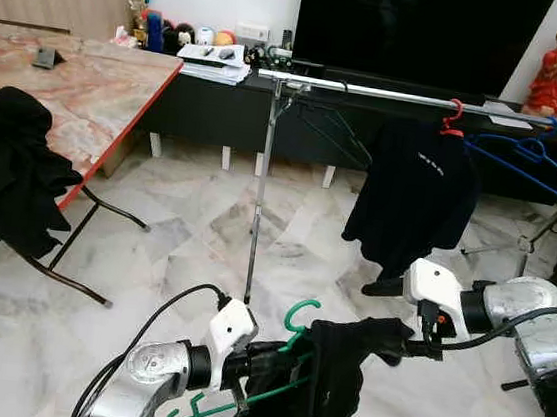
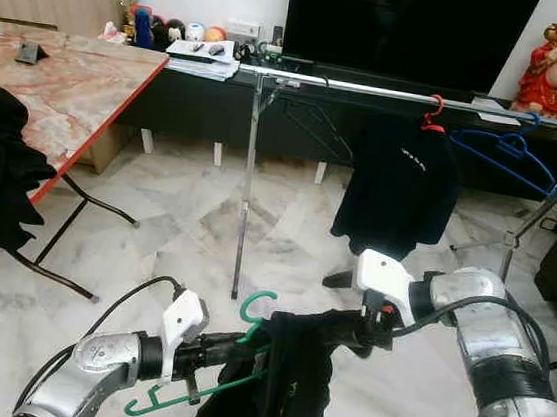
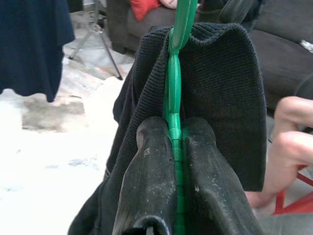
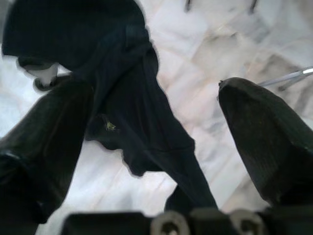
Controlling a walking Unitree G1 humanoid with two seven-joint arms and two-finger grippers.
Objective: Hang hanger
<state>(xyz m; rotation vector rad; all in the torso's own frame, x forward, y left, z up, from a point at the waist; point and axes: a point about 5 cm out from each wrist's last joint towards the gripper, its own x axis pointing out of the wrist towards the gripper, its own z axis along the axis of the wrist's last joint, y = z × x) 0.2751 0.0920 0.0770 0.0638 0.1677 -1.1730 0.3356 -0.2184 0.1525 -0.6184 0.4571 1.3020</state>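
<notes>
The green hanger (image 3: 174,93) with a black garment (image 1: 333,391) draped on it is pinched tight by the left gripper (image 3: 175,171) low above the marble floor (image 1: 183,248), well short of the rack rail (image 1: 392,95), while the right gripper (image 4: 156,142) is spread wide beside the cloth.

4 hangers (image 1: 285,370), 3 black garments (image 1: 415,199)

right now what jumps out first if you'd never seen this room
Low in front, the left gripper pinches a green hanger draped with a black garment, the right gripper open beside it. Beyond stands a silver clothes rail holding a dark shirt on a red hanger.
</notes>
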